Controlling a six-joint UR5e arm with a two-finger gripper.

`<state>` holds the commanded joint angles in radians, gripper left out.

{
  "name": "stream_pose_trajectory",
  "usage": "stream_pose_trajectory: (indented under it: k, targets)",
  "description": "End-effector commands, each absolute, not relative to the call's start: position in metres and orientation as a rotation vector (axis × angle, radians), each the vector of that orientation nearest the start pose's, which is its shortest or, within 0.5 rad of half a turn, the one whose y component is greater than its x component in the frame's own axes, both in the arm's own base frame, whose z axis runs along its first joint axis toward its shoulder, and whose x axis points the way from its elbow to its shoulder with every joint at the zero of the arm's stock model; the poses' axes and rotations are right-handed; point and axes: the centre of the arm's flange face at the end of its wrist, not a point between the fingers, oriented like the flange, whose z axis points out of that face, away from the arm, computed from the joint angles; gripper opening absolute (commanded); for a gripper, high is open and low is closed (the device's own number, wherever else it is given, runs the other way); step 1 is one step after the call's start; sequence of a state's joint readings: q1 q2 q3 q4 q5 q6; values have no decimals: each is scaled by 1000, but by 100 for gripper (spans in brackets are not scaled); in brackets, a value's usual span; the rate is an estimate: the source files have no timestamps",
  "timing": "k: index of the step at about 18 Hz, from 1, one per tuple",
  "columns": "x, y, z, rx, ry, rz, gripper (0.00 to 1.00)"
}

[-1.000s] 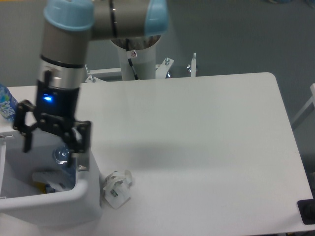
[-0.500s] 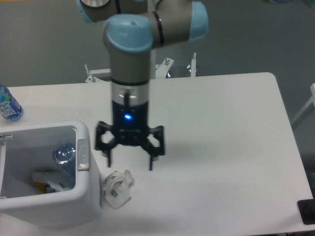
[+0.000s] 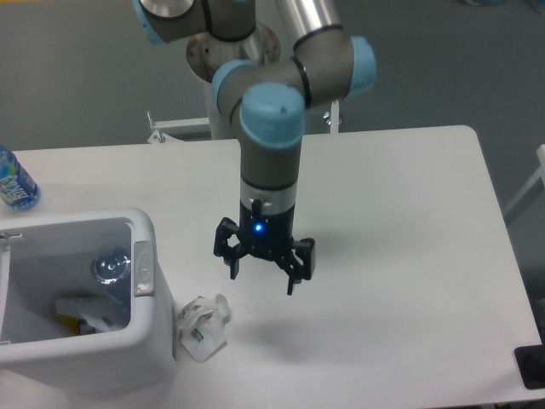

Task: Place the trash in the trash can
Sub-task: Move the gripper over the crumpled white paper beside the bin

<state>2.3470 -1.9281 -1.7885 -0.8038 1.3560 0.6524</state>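
Observation:
The white boxy trash can [image 3: 153, 341] stands at the table's front left corner, with a grey latch on its right rim. Inside it lies the clear plastic bottle [image 3: 109, 265], seen end-on, beside other scraps. A crumpled white wrapper with green marks [image 3: 203, 326] lies on the table against the bin's right wall. My gripper [image 3: 262, 276] hangs open and empty above the table, up and to the right of the wrapper, fingers pointing down.
A bluish bottle with a blue-and-white label [image 3: 14, 181] stands at the far left table edge. A black object [image 3: 531, 366] sits at the front right corner. The arm's base stands behind the table's back edge.
The open gripper has swung right from over the trash can, across the table, to a spot up and right of the wrapper. The bottle stays in the bin.

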Motion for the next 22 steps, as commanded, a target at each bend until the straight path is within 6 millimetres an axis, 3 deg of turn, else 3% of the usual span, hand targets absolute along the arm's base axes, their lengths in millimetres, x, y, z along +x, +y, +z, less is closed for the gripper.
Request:
stream_pose_trajectory:
  k: [7, 11, 19, 21, 22]
  targets:
    - [-287, 562, 234, -2880, -357, -146, 100]
    - [-276, 567, 210, -2916, -383, -182, 100]
    - [-267, 575, 192, -2942, -379, -205, 100]
    - [-266, 576, 190, -2954, -377, -187, 92]
    - [-266, 576, 190, -2955, -378, -185, 81]
